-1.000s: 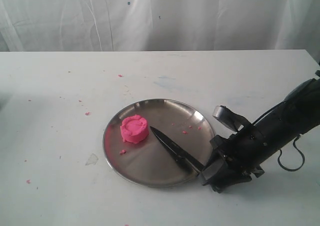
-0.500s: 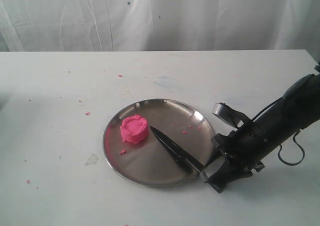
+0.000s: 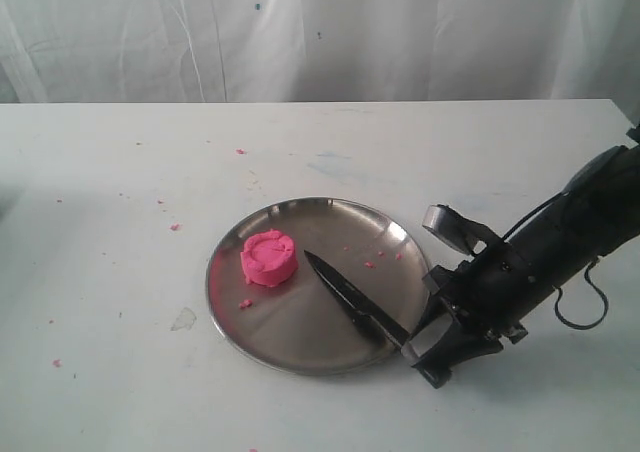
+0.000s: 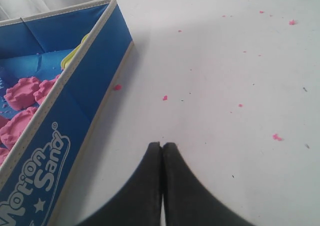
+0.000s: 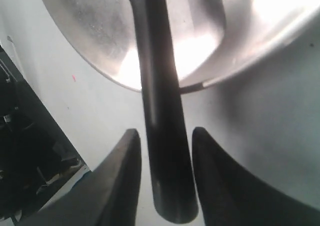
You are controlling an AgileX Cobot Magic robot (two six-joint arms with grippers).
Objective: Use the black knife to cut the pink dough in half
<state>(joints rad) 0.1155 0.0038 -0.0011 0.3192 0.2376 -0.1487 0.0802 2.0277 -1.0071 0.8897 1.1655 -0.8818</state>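
Observation:
The pink dough (image 3: 268, 258), a small round puck, sits whole on the left part of the steel plate (image 3: 300, 214). The black knife (image 3: 350, 300) lies slanted on the plate, its tip near the dough and its handle over the plate's near right rim. My right gripper (image 3: 415, 347) is low at that rim. In the right wrist view the knife handle (image 5: 159, 111) runs between the fingers of the right gripper (image 5: 166, 131), with a thin gap on each side, so it is open. My left gripper (image 4: 161, 144) is shut on nothing, above the bare table.
Pink crumbs (image 3: 372, 263) dot the plate and the white table (image 3: 120, 352). A blue Motion Sand box (image 4: 95, 81) holding pink moulded shapes (image 4: 22, 93) stands beside the left gripper. A white curtain (image 3: 320, 32) hangs behind the table.
The right gripper has stayed at the same height round the knife handle and its fingers have drawn closer to it. The knife has shifted slightly to the right. The dough has not moved.

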